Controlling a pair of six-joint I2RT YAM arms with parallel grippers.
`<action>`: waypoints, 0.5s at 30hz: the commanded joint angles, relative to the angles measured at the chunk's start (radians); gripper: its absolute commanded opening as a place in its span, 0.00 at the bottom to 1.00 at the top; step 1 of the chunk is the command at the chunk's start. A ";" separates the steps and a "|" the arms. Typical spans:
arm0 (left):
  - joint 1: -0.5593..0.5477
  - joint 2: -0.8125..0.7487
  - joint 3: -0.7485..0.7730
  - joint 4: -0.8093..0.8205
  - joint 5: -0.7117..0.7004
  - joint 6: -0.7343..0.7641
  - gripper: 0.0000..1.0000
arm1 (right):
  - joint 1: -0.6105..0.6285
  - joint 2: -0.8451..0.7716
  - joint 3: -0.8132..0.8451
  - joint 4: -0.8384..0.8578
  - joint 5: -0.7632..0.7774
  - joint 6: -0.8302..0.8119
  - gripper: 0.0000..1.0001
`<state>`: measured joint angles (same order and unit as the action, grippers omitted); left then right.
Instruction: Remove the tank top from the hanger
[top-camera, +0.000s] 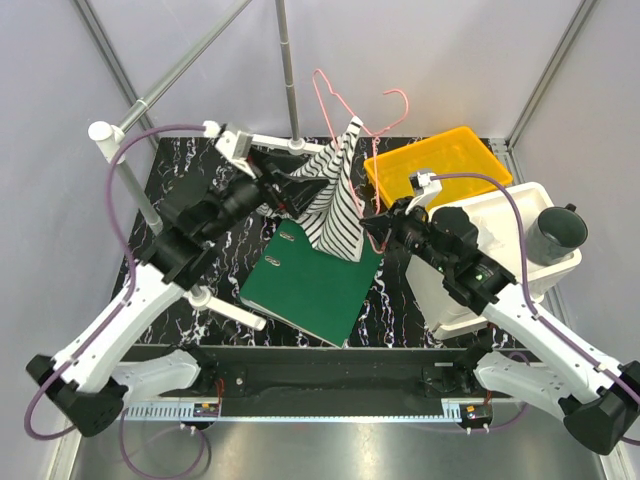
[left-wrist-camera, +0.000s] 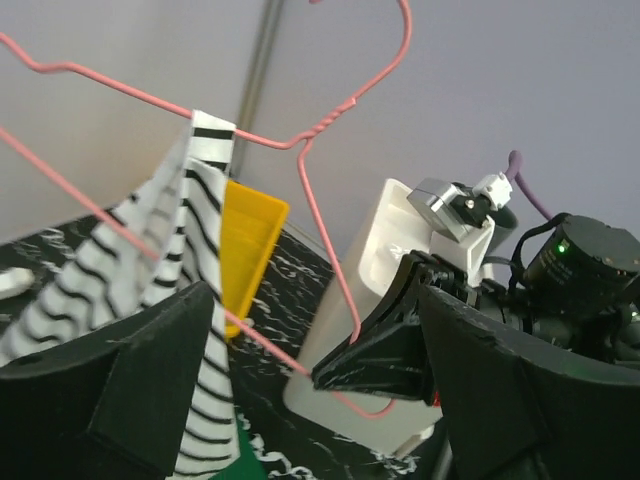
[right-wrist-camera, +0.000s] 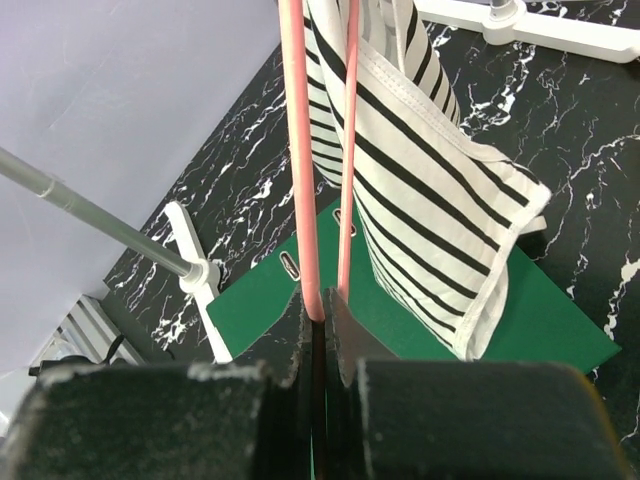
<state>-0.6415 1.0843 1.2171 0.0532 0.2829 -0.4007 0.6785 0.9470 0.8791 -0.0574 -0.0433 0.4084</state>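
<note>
The pink wire hanger (top-camera: 338, 98) stands tilted above the table, and the striped tank top (top-camera: 338, 200) hangs from one of its arms down onto the green binder. My right gripper (top-camera: 371, 229) is shut on the hanger's lower corner. The right wrist view shows this grip (right-wrist-camera: 322, 318), with the wire (right-wrist-camera: 298, 150) pinched between the jaws and the tank top (right-wrist-camera: 430, 180) just to the right. My left gripper (top-camera: 287, 183) is open beside the tank top's left side. In the left wrist view this gripper (left-wrist-camera: 320, 400) holds nothing; the hanger (left-wrist-camera: 330, 120) and tank top (left-wrist-camera: 170, 230) lie ahead of it.
A green binder (top-camera: 312, 288) lies flat under the tank top. An orange bin (top-camera: 440, 165) and a white bin (top-camera: 505, 250) with a grey cup (top-camera: 556, 232) stand at the right. An upright grey rail (top-camera: 290, 70) and a slanted rail (top-camera: 180, 68) rise at the back.
</note>
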 joint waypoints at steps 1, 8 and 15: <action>0.006 -0.107 -0.039 -0.087 -0.145 0.224 0.94 | -0.002 -0.045 0.064 0.013 0.036 0.007 0.00; 0.077 0.006 0.022 -0.181 -0.119 0.237 0.99 | -0.002 -0.065 0.092 -0.021 0.033 0.000 0.00; 0.082 0.104 0.015 -0.108 -0.048 0.238 0.98 | -0.002 -0.066 0.092 -0.030 -0.035 0.003 0.00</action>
<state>-0.5644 1.1728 1.2209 -0.0978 0.1829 -0.1898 0.6785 0.9020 0.9226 -0.1242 -0.0479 0.4133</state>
